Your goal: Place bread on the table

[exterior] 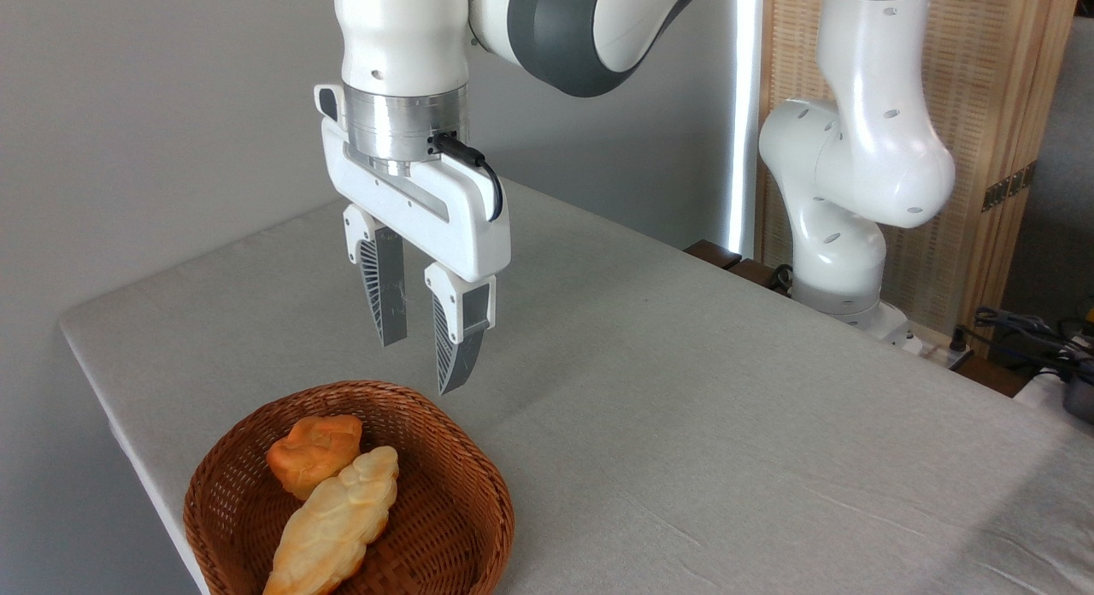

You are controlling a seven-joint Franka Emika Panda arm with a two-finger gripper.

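The bread (335, 520) is lying inside the wicker basket (479, 501), leaning against the darker bun (313, 452) on the basket's far side. The gripper (423, 364) is hanging above the basket's far rim with fingers apart and holding nothing. The approach step is judged to be in hand: the next move is calling for a descent over the loaf before lifting it onto the table (726, 407) beside the basket.

tool (420, 364) downward, fingers apart, empty

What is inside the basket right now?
The basket holds the long pale bread and a darker bun, which touch. The frame's lower edge cuts off the bread's near end. The basket floor beneath them is covered.
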